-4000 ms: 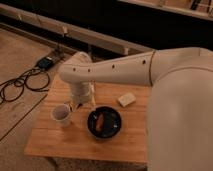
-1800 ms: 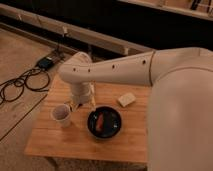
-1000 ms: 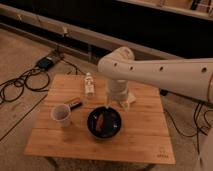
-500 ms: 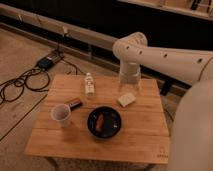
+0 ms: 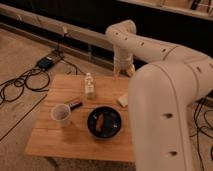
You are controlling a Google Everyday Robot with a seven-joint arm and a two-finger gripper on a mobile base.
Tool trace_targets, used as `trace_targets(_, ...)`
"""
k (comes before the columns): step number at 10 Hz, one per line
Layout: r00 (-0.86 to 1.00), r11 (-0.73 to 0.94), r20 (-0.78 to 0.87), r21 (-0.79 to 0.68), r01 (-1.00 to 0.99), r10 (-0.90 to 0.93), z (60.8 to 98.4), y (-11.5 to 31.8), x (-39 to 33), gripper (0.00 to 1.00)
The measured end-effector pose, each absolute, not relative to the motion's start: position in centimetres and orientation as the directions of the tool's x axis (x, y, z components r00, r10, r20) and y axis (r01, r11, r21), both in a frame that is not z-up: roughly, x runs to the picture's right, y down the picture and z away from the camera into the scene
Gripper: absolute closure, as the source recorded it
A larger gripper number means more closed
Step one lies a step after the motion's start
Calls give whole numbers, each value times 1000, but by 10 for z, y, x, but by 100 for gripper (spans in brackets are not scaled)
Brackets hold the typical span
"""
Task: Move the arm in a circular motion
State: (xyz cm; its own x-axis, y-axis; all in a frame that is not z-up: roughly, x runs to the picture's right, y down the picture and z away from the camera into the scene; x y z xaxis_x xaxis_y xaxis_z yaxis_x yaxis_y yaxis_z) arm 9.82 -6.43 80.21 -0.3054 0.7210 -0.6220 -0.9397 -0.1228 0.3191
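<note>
The arm is a large cream-white jointed arm with small dark screw holes. It rises from the right foreground, bends at an elbow near the top of the view and points down. The gripper hangs at its end over the far edge of the wooden table, to the right of a small bottle. It holds nothing that I can see. The thick near segment hides the table's right side.
On the table stand a white cup, a black bowl with an orange item, a dark bar and a pale block beside the arm. Cables and a power box lie on the floor at left.
The gripper has swung from over the table's left side, near the cup, across to the far edge. The tabletop items have not moved.
</note>
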Motion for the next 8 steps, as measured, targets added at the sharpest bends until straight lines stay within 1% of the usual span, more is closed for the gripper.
trace_targets(3,-226,-56,-662,268,-962,715,839,-83,37,35)
trace_targets(5,-146,10,-693,216,-976,706,858,-84,-12,35)
trace_targets(7,-12,96,-722,109,-989,692,869,-77,-78,35)
trace_targets(8,74,145,-728,35,-989,682,868,-70,-115,35)
